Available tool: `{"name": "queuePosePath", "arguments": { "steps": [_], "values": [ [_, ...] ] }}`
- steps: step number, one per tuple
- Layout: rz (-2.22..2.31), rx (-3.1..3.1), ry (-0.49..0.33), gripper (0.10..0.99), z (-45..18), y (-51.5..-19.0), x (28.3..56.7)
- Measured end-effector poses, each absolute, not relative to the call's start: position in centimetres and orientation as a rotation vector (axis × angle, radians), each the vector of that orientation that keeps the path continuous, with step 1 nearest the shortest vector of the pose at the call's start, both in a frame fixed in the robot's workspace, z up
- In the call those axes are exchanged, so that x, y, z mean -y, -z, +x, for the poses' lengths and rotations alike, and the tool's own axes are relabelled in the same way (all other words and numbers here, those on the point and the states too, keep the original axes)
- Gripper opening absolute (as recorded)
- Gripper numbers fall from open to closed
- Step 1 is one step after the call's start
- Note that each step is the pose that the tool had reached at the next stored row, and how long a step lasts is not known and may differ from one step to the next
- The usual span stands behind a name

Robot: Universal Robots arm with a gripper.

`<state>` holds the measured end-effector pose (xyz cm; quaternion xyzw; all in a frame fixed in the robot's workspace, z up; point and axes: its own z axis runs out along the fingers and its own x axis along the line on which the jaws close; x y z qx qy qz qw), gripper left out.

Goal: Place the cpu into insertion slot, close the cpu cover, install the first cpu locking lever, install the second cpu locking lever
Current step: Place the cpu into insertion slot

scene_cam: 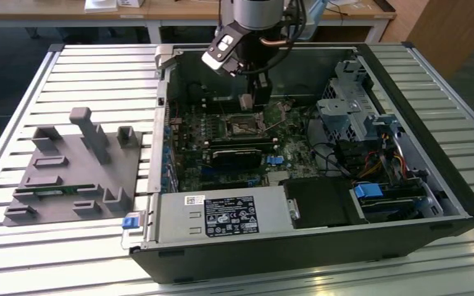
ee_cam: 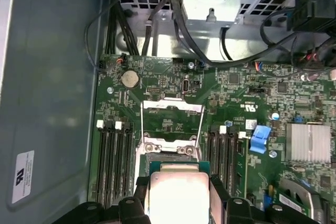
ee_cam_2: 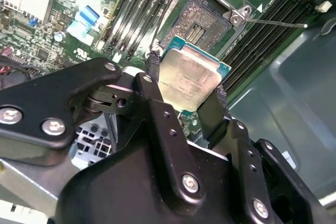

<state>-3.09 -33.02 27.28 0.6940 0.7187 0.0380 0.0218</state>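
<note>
Just one cpu (ee_cam_2: pixel 194 72), one insertion slot (ee_cam_2: pixel 202 22), one cpu cover (ee_cam: pixel 172 106), one gripper (ee_cam_2: pixel 186 87), one pc case (scene_cam: pixel 303 250), one grey holder tray (scene_cam: pixel 64 179).

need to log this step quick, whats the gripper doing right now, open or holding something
Gripper: shut on the cpu, gripping it by two opposite edges, close to the insertion slot.

Slatted silver table (scene_cam: pixel 97 68), open black computer case (scene_cam: pixel 303 253) on it, grey fixture block (scene_cam: pixel 56 185) — exterior view's left

I see an open computer case (scene_cam: pixel 303 256) on a slatted table (scene_cam: pixel 47 259); a grey fixture block (scene_cam: pixel 72 179) beside the case; a power supply (scene_cam: pixel 220 216) inside it.
</note>
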Motion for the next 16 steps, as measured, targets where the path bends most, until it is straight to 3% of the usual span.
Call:
{"name": "queuePosePath", "arguments": {
  "steps": [16],
  "values": [
    [2.148,-2.228,-0.116,0.541,-3.1,-24.5,32.7]
  ]
}}
